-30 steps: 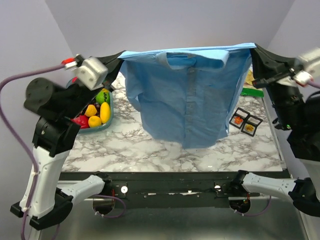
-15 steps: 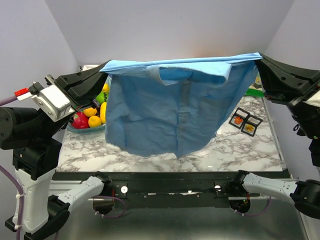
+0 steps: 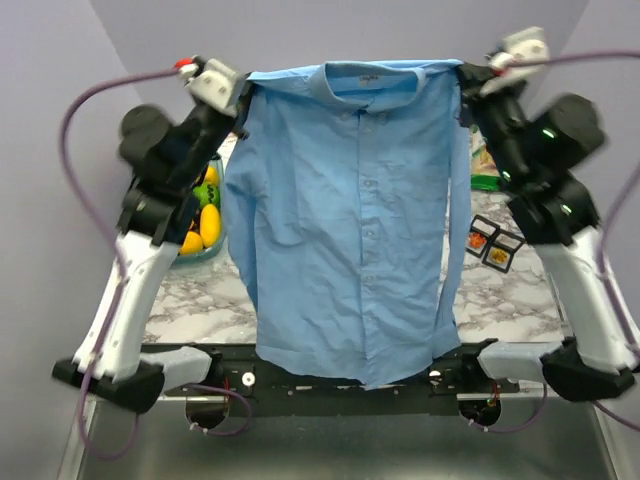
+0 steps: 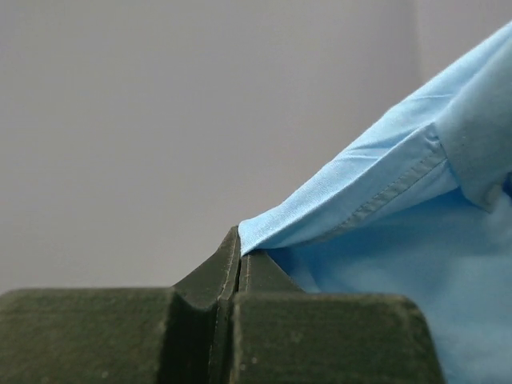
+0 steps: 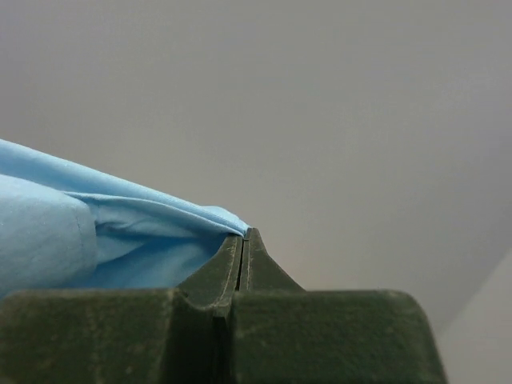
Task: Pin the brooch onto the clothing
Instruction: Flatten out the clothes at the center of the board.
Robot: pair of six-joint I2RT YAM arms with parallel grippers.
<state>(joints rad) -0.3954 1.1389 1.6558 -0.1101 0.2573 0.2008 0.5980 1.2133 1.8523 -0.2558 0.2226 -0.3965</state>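
The clothing [image 3: 350,220], a light blue buttoned shirt, hangs full length in the air with its front toward the top camera. My left gripper [image 3: 243,92] is shut on its right shoulder and my right gripper [image 3: 463,76] on its left shoulder. In the left wrist view the closed gripper [image 4: 240,252] pinches a seam of the clothing [image 4: 384,208]. The right wrist view shows the closed gripper [image 5: 244,234] pinching the clothing's [image 5: 104,232] edge. A tiny orange-red brooch [image 3: 478,241] lies in a small black tray on the table at the right, beside the hanging sleeve.
A second small black tray [image 3: 502,253] sits next to the first. A bowl of fruit [image 3: 203,228] stands at the table's left, partly behind the shirt. A green item [image 3: 484,182] lies at the far right. The shirt hides the marble table's [image 3: 520,300] middle.
Both arms have swung the shirt from a bunched drape over the table to a flat, full-length hang with its front facing the camera.
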